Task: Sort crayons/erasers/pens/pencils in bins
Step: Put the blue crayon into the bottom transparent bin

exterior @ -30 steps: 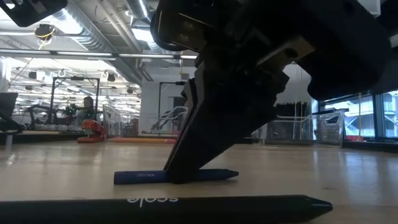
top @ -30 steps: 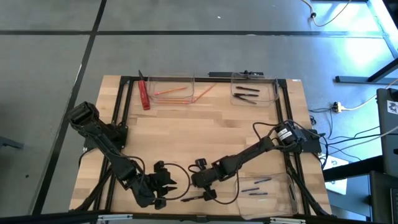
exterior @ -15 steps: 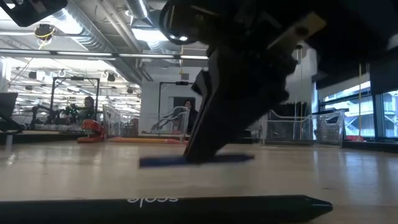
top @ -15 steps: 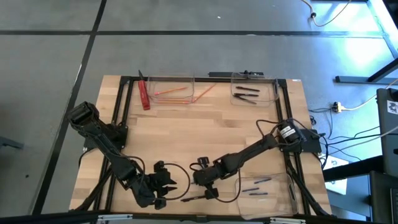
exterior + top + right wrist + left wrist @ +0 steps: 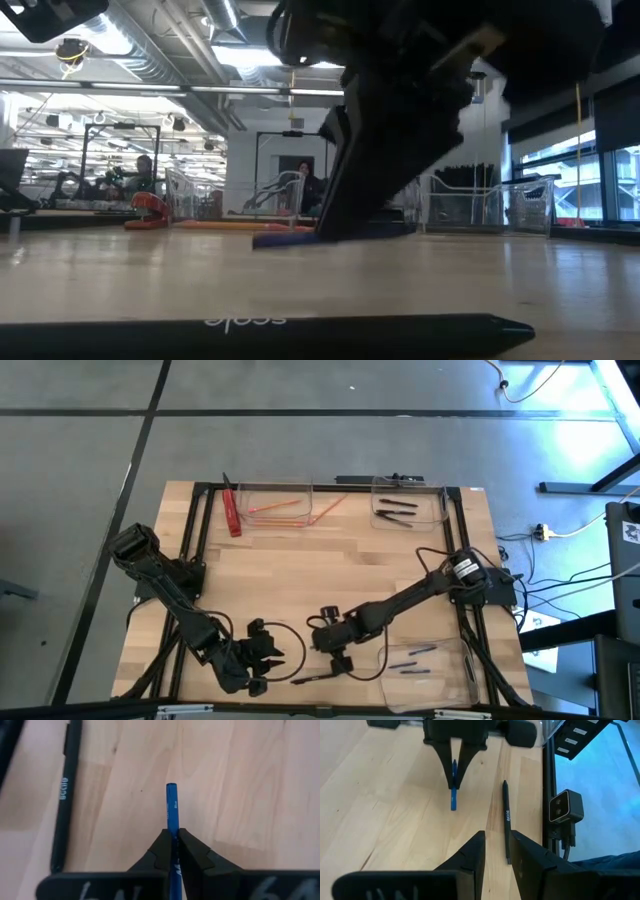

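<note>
The wooden table (image 5: 330,560) carries three clear bins: one at the far edge (image 5: 275,507) holding thin orange pencils (image 5: 272,506), one beside it at the far right (image 5: 408,506) holding dark pens (image 5: 396,510), and one at the near right corner (image 5: 425,665) with more dark pens (image 5: 410,652) inside. A red stapler stands just left of the pencil bin.

The right hand (image 5: 335,650) hangs over the near middle of the table, pinching a blue pen (image 5: 172,810) between its fingers (image 5: 162,850); in the low view the pen (image 5: 285,239) appears lifted just clear of the wood, though the angle makes this hard to judge. A long black pen (image 5: 506,820) lies on the table just beside it, nearer the front edge.

The left hand (image 5: 262,655) waits near the front edge, its fingers (image 5: 470,855) spread apart and holding nothing.
</note>
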Motion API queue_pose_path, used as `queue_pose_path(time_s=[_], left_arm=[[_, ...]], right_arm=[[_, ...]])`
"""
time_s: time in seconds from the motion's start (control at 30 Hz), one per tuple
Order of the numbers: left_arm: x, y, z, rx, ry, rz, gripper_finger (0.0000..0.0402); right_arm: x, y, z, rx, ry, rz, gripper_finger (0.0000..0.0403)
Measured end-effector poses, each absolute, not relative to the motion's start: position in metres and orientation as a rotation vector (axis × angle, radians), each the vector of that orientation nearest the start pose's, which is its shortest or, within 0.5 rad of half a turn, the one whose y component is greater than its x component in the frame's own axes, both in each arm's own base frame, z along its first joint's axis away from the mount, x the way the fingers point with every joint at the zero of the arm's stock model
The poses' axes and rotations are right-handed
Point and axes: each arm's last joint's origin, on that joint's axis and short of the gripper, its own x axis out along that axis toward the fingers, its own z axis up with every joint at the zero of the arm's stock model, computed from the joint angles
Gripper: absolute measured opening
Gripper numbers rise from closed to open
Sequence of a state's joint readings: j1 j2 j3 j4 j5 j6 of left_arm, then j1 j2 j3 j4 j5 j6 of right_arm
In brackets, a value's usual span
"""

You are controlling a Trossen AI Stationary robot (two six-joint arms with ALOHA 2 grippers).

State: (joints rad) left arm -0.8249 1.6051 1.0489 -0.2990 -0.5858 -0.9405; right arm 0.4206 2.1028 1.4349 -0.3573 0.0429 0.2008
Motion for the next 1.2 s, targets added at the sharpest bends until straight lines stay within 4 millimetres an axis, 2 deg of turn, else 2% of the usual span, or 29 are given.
queue_pose_path(time_s=[0.47, 0.73, 0.93, 1.2], left_arm=[[0.235, -0.23, 0.219, -0.337, 0.683, 0.095, 0.008], [0.235, -0.23, 0.219, -0.334, 0.683, 0.095, 0.008], [0.235, -0.23, 0.219, -0.301, 0.682, 0.085, 0.008], [0.25, -0.215, 0.22, -0.215, 0.666, 0.107, 0.008]], right_arm=[[0.38, 0.168, 0.203, -0.041, 0.961, 0.232, 0.0022], [0.354, 0.156, 0.246, -0.04, 0.975, 0.176, 0.0022], [0.33, 0.154, 0.276, -0.016, 0.963, 0.179, 0.0022], [0.295, 0.152, 0.31, 0.023, 0.958, 0.156, 0.0022]])
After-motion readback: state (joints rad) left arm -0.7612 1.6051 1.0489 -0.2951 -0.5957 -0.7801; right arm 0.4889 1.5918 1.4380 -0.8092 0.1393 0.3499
